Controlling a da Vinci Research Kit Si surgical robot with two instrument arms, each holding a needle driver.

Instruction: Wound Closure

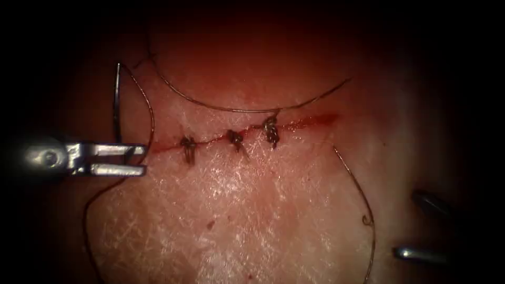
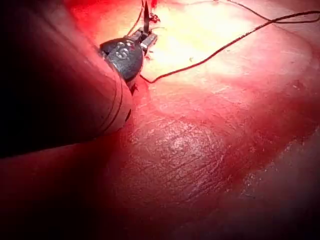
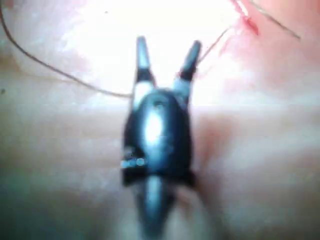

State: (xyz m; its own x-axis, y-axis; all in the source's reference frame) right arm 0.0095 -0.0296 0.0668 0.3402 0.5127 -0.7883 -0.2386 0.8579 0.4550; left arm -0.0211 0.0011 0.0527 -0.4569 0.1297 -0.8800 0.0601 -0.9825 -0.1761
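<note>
The cut (image 1: 310, 122) runs across the tissue (image 1: 252, 210), red along its line, and carries three knotted stitches (image 1: 235, 138). The curved needle (image 1: 115, 105) stands free of the tissue, off the cut's left end. Its lower end meets the upper jaw of my left tool (image 1: 143, 159), whose jaws stand apart. The left wrist view shows the needle (image 2: 145, 17) rising from that tool (image 2: 146, 41). Thread (image 1: 151, 118) leaves the needle's top and loops down past the jaws. My right tool (image 1: 404, 223) hovers at the lower right, open (image 3: 168, 44) and holding nothing.
A long arc of thread (image 1: 236, 110) lies on the tissue above the cut. Another strand (image 1: 368, 210) curves from the right end of the cut down to the picture's lower edge, close to the right tool. Thread (image 3: 50, 72) also passes beside the right tool's jaws.
</note>
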